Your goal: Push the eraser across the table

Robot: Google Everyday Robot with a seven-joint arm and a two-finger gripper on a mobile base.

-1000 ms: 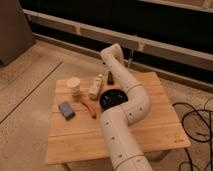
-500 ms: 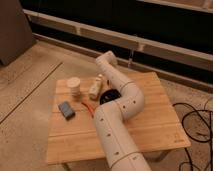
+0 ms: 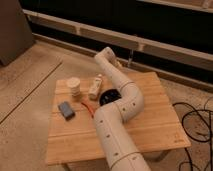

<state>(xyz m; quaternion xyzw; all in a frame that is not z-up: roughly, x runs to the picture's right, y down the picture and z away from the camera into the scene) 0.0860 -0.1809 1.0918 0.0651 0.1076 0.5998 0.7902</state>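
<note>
The table (image 3: 150, 125) has a light wooden plank top and fills the middle of the camera view. My white arm rises from the bottom edge, bends over the table's middle and reaches to its far edge. The gripper (image 3: 106, 56) is at that far end, above the table's back edge, behind a pale bottle (image 3: 95, 86) that lies on its side. The eraser shows on the table's left; the arm covers part of the tabletop. A black bowl (image 3: 109, 96) sits right beside the arm.
On the table's left half are a beige cup-like stack (image 3: 74, 85), the blue-grey rectangular eraser (image 3: 65, 110) and a thin orange-red item (image 3: 88, 106). Dark cables (image 3: 196, 120) lie on the floor to the right. A low wall ledge runs behind the table.
The arm's far end has swung a little to the left near the table's back edge. The things on the table have stayed where they were.
</note>
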